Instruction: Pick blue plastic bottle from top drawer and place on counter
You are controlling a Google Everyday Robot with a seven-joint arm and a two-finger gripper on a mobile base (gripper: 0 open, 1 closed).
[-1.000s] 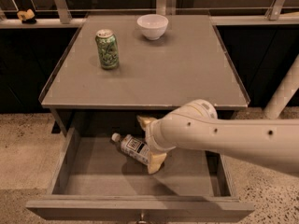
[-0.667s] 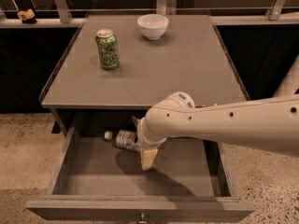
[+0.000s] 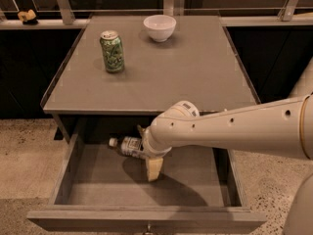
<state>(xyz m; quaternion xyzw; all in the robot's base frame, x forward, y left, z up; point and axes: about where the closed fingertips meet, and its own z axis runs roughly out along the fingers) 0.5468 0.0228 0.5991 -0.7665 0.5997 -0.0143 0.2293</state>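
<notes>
The top drawer (image 3: 102, 182) stands pulled open under the counter (image 3: 190, 77). The blue plastic bottle (image 3: 126, 145), white cap pointing left, lies on its side at the back of the drawer. My gripper (image 3: 145, 153) reaches down into the drawer from the right and is wide open around the bottle's base end. One pale finger (image 3: 154, 168) shows in front of the bottle; the other is mostly hidden behind it. My white arm (image 3: 230, 129) crosses the drawer's right half.
A green drink can (image 3: 112, 51) stands at the counter's back left and a white bowl (image 3: 160, 27) at the back middle. The drawer's front panel (image 3: 146, 220) lies close to the camera. A railing runs behind the counter. The floor is speckled.
My gripper has moved left and toward the back of the drawer, and the bottle has gone with it, turning level with its cap to the left.
</notes>
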